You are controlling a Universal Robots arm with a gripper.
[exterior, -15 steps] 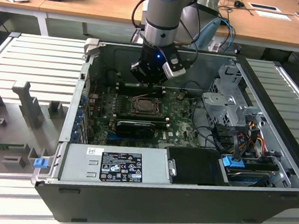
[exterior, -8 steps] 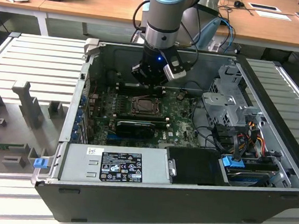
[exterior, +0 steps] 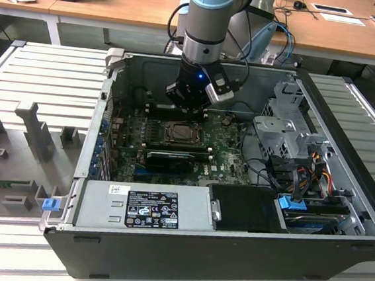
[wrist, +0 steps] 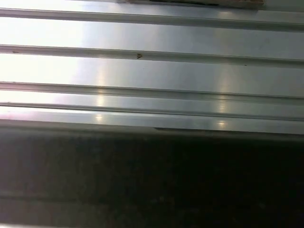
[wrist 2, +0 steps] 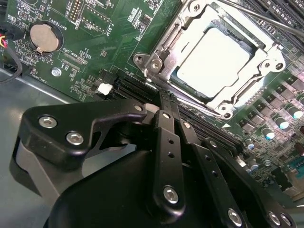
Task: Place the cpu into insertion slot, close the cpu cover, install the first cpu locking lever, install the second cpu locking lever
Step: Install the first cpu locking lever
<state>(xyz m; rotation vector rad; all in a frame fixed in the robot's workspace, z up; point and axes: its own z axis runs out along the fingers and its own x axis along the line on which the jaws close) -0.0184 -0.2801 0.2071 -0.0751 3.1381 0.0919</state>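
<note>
In the second wrist view the cpu point(wrist 2: 214, 61) already lies flat in the insertion slot point(wrist 2: 259, 45), and the cpu cover point(wrist 2: 178, 40) is folded down around it, so its pale face shows through the square window. The gripper point(wrist 2: 166, 102) has its two black fingers pressed together with nothing between them, the tips just beside the near edge of the cover, on the green motherboard point(wrist 2: 111, 33). In the exterior view the gripper point(exterior: 189, 111) hangs inside the open computer case point(exterior: 348, 123), right above the socket. I judge the work is at the locking levers: a thin rod crosses the far corner, but whether it is latched I cannot tell
</note>
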